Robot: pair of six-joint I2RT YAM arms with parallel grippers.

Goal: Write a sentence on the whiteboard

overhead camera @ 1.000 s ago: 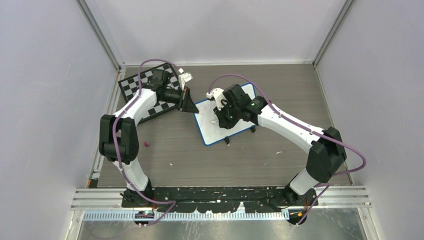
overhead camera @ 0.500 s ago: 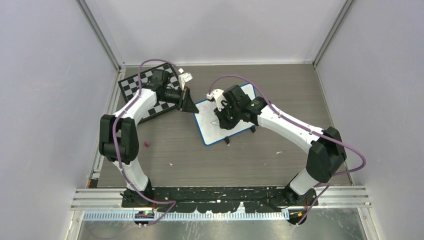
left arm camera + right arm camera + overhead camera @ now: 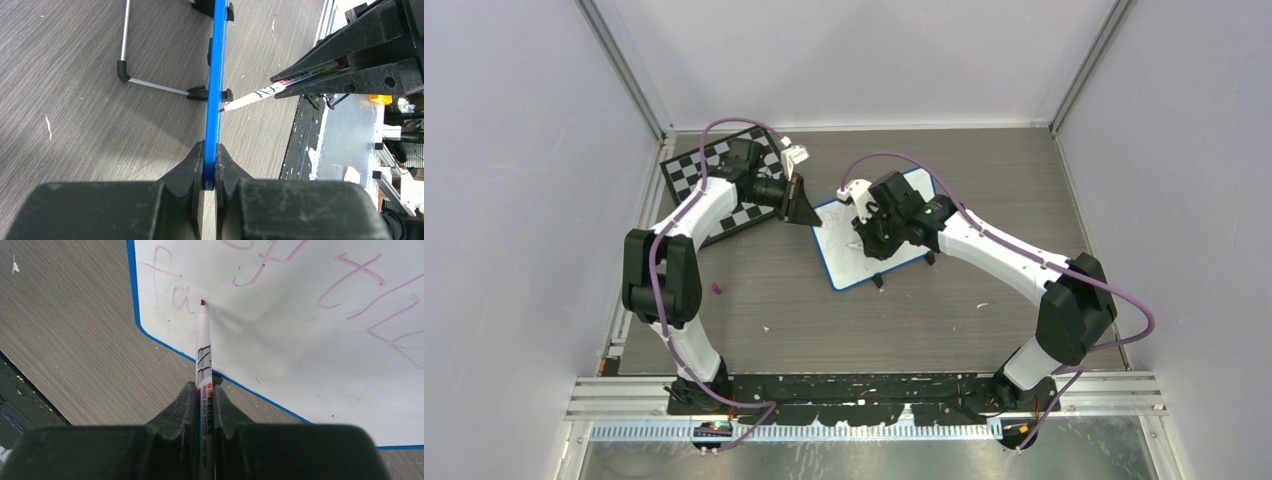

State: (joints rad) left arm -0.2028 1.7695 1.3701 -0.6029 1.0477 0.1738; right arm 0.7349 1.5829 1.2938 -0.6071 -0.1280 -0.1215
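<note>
The whiteboard [image 3: 864,255], white with a thin blue frame, stands tilted on small black feet mid-table. My left gripper [image 3: 802,205] is shut on its left edge; in the left wrist view the blue frame [image 3: 216,75] runs edge-on between my jaws. My right gripper [image 3: 870,238] is shut on a white whiteboard marker [image 3: 203,347], whose red tip touches the board [image 3: 300,360] beside pink letters of the sentence [image 3: 172,295]. More pink scribble runs up and to the right. The marker [image 3: 260,92] also shows in the left wrist view, its tip at the frame.
A black-and-white chessboard [image 3: 694,170] lies at the back left under my left arm. A small purple bit [image 3: 717,288] lies on the wood table left of centre. Grey walls close in the table on three sides.
My right gripper has shifted slightly with the marker on the board. My left arm and the board have not moved.
</note>
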